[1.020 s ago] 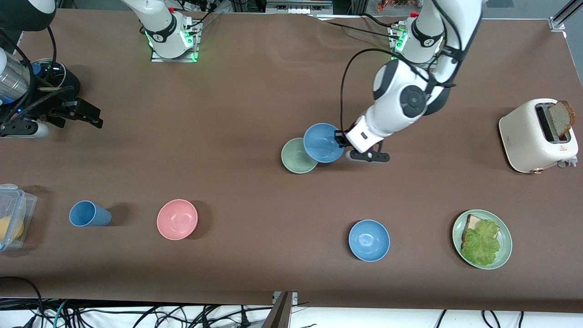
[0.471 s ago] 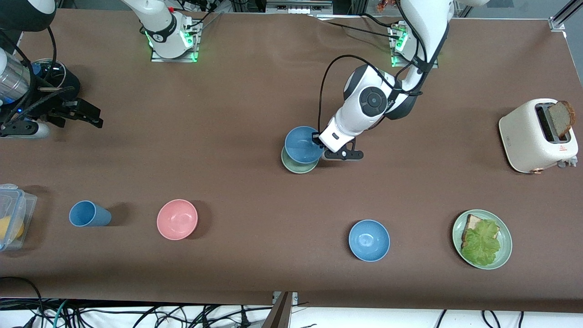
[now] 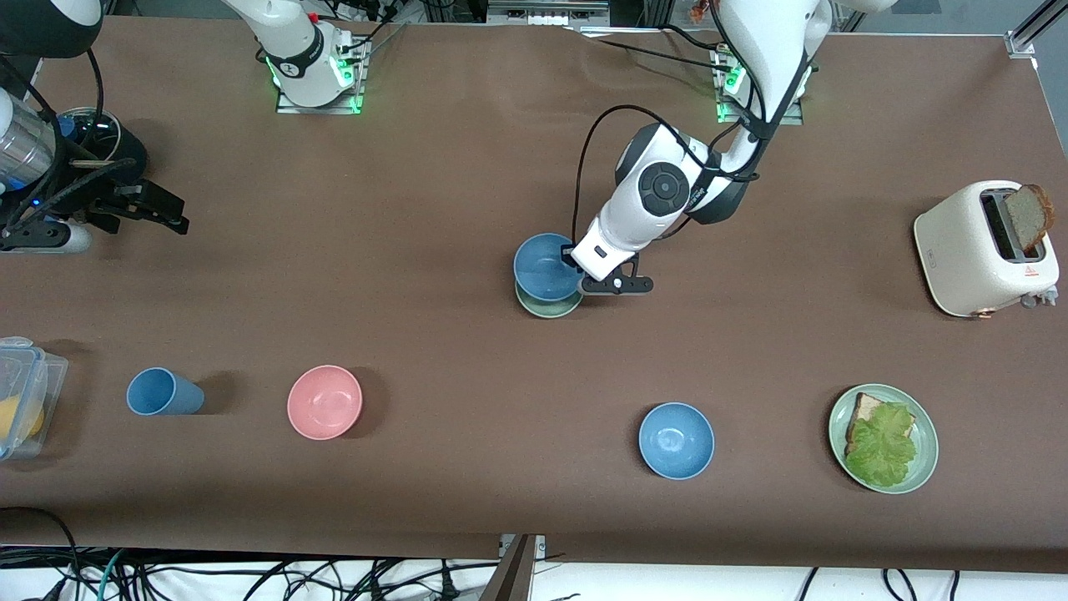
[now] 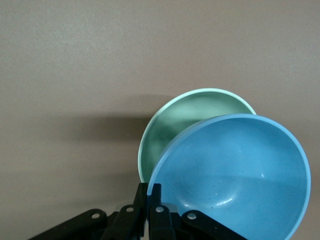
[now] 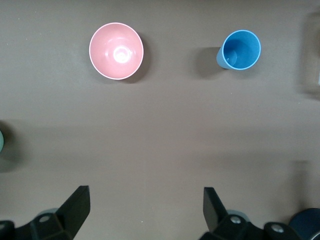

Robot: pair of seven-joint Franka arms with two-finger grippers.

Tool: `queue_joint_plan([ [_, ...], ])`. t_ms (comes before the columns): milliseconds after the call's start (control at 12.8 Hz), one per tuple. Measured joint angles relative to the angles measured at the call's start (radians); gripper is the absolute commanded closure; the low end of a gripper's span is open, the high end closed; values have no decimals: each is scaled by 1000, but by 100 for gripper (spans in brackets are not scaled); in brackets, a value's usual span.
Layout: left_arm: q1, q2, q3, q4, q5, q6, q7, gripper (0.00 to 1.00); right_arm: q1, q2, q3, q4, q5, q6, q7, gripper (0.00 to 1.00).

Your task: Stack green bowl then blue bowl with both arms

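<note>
The left gripper [image 3: 574, 265] has its fingers [image 4: 148, 200] pinched on the rim of the blue bowl [image 3: 545, 266] and holds it in the air over the green bowl [image 3: 548, 305]. In the front view the blue bowl covers most of the green one; only a crescent shows at about 6 o'clock. The two bowls seem still apart, but this is hard to judge. The green bowl stands near the middle of the counter [image 3: 434, 209].

The right gripper [image 3: 150, 209] waits at the right arm's end of the counter, fingers [image 5: 75, 205] spread wide and holding nothing. In its wrist view the pink bowl [image 5: 116, 50] and blue cup [image 5: 240, 50] stand well apart.
</note>
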Motion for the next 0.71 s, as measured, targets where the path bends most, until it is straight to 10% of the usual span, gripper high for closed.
queue_joint_plan([
  [157, 0, 0, 4, 5, 2, 0, 0, 73, 0, 0, 0, 0, 0, 0, 0, 0],
  [314, 0, 0, 7, 11, 2, 0, -1, 0, 0, 0, 0, 0, 0, 0, 1, 0],
  [706, 1, -2, 13, 57, 2, 0, -2, 0, 0, 0, 0, 0, 0, 0, 1, 0],
])
